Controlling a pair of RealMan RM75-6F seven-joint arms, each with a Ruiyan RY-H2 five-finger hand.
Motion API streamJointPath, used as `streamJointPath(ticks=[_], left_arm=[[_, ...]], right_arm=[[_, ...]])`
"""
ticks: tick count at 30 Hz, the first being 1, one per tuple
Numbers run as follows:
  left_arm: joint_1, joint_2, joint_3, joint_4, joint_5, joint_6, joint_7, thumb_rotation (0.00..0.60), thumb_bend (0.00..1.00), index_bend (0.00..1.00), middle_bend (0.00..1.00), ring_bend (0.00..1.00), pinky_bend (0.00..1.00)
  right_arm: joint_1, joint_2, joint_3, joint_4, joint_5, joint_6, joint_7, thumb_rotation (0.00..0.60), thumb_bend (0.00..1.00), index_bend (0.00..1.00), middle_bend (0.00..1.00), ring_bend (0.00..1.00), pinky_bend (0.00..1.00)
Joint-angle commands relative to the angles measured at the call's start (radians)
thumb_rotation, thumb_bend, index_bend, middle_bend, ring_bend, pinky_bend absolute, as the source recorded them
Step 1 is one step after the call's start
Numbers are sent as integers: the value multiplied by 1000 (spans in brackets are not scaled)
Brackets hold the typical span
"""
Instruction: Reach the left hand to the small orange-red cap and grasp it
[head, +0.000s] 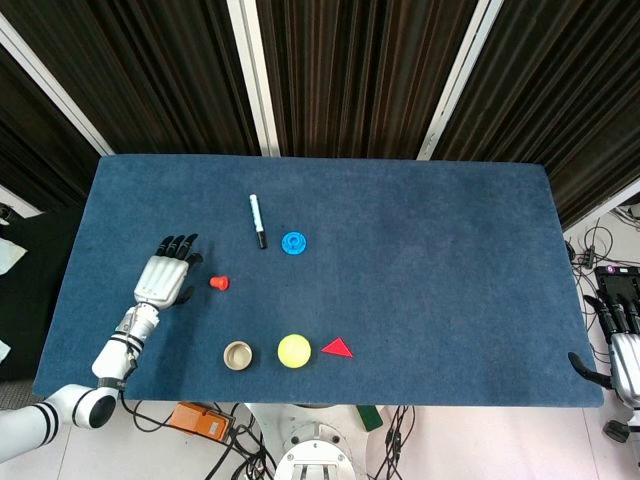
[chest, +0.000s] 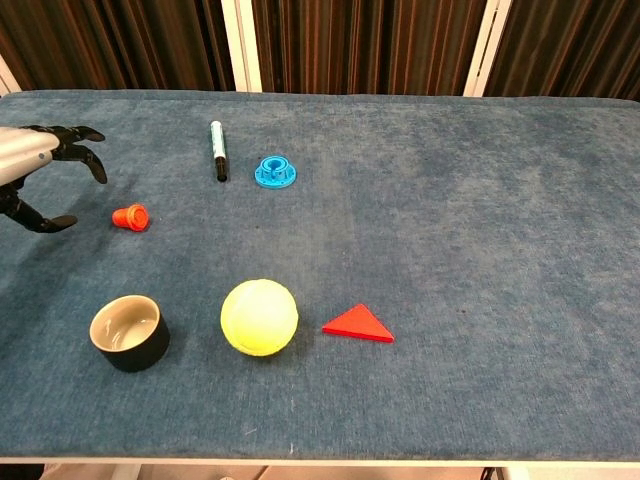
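Note:
The small orange-red cap (head: 219, 283) (chest: 131, 216) lies on its side on the blue table, left of centre. My left hand (head: 167, 272) (chest: 38, 170) hovers just to the left of it, a short gap away, fingers spread and holding nothing. My right hand (head: 622, 340) hangs off the table's right edge, far from the cap; its fingers are only partly seen.
A marker (head: 257, 221) and a blue ring piece (head: 293, 243) lie behind the cap. In front sit a small tan-lined cup (head: 238, 355), a yellow ball (head: 294, 350) and a red triangle (head: 337, 348). The table edge (head: 60, 300) runs left of my arm.

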Motion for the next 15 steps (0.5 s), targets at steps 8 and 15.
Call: streamJointPath(ticks=[8, 15], left_arm=[[-10, -9, 5, -50, -32, 19, 57, 600, 272, 328, 0, 0, 67], [-30, -32, 4, -63, -71, 11, 112, 600, 263, 339, 0, 0, 67]], right_arm=[[3, 2, 0, -1, 3, -7, 0, 600, 400, 180, 135, 37, 0], [1, 4, 0, -3, 4, -5, 1, 600, 400, 180, 135, 37, 0]])
